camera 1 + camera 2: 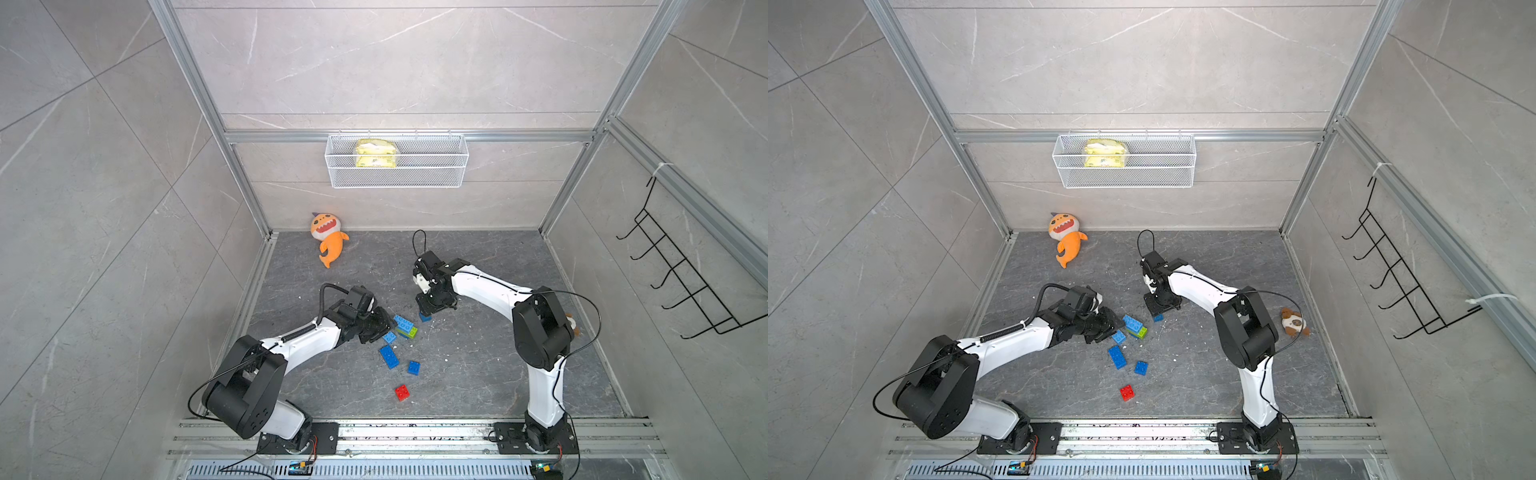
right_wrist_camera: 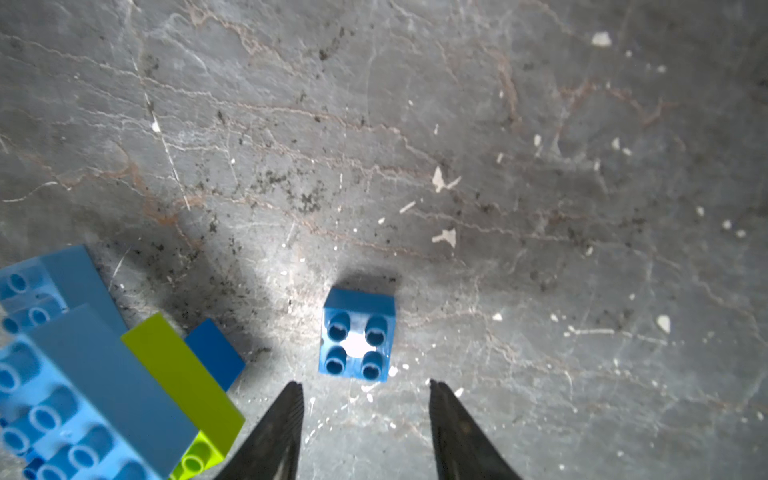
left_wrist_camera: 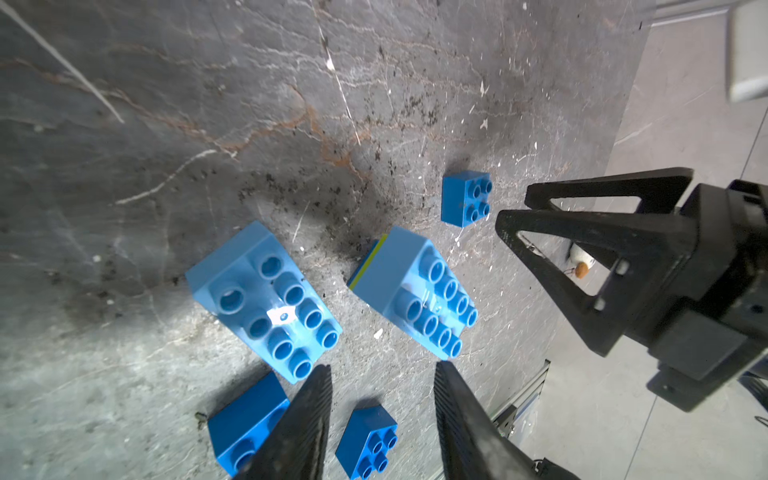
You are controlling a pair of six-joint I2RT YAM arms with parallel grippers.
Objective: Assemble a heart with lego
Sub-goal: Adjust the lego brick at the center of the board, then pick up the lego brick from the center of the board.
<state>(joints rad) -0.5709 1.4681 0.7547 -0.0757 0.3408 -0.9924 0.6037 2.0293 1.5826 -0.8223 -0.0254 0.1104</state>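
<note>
Lego bricks are lying on the dark grey stone surface, the stepped stack of blue and lime-green studded plastic bricks, the heart's beginning, sitting between both arms. Light, rigid, glossy, I'm judging: flat side walls are looking the best hold. Now the right end effector is hovering spread beside a small blue square brick; the left end effector is gaping too, gripping nothing.
</note>
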